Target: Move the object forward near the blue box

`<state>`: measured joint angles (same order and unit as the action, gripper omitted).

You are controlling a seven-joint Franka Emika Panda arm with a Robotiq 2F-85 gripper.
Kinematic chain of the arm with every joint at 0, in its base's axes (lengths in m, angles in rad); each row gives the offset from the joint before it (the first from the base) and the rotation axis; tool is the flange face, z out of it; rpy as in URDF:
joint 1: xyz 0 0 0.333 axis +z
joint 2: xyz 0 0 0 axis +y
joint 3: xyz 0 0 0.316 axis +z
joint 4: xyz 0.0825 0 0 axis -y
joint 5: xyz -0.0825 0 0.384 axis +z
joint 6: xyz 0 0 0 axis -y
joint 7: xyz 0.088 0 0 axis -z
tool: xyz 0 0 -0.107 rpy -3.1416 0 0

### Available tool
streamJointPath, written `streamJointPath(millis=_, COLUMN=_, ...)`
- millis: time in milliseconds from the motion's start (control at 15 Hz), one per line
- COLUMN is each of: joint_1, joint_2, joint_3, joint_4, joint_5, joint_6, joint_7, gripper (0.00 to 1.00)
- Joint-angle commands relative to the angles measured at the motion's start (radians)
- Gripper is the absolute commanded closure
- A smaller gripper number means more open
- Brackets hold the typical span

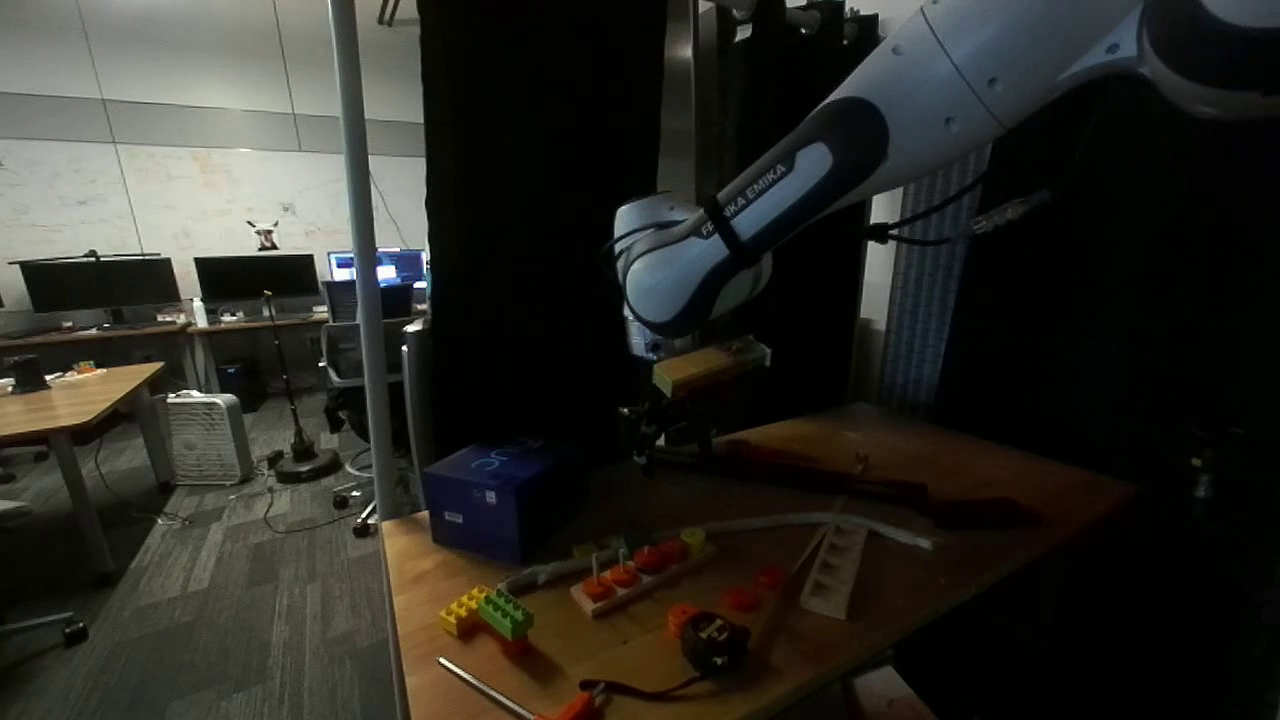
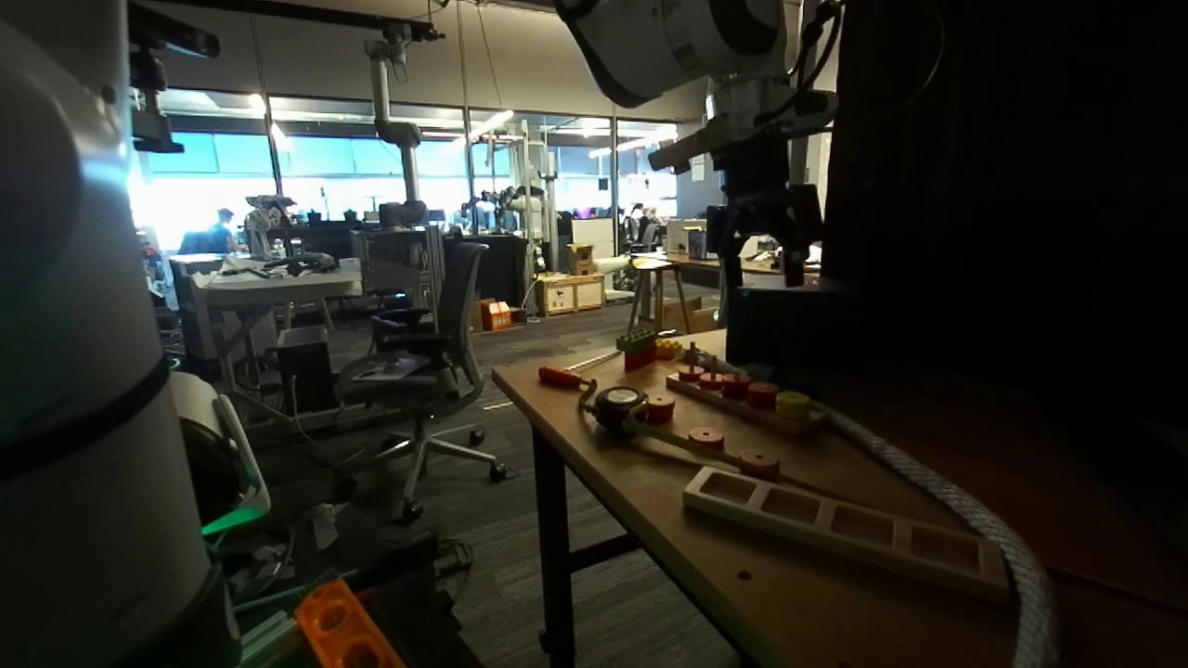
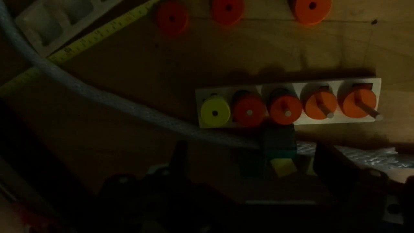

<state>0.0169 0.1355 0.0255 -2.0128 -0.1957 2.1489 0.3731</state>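
The blue box [image 1: 475, 507] stands at the table's far left corner in an exterior view. In an exterior view it is a near-black shape [image 2: 784, 325] below and behind the gripper. My gripper [image 1: 672, 450] hangs above the table to the right of the box, pointing down. Its fingers are wide apart and empty in the wrist view [image 3: 250, 145]. A pale peg board [image 3: 326, 120] with one yellow and several orange discs lies just ahead of the fingers. A dark green block [image 3: 278, 142] and a small yellow piece [image 3: 284, 167] lie below, between the fingers. Which one is the object is unclear.
A grey rope [image 1: 840, 518] runs behind the board. Loose orange discs [image 1: 742, 599], a tape measure [image 1: 714, 643], a wooden tray with square openings [image 1: 832, 570], toy bricks [image 1: 505, 613] and a screwdriver [image 1: 485, 685] lie nearer the table's front edge.
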Motion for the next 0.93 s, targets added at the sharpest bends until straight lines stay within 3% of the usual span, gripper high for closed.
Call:
streamJointPath(millis=0, joint_1=0.013, joint_2=0.042, joint_3=-0.021, joint_4=0.014, joint_5=-0.022, joint_6=0.098, joint_7=0.021, gripper=0.0)
streamJointPath(millis=867, joint_1=0.022, joint_2=0.113, joint_3=-0.039, joint_4=-0.113, joint_5=-0.008, joint_6=0.4, joint_7=-0.05, gripper=0.0)
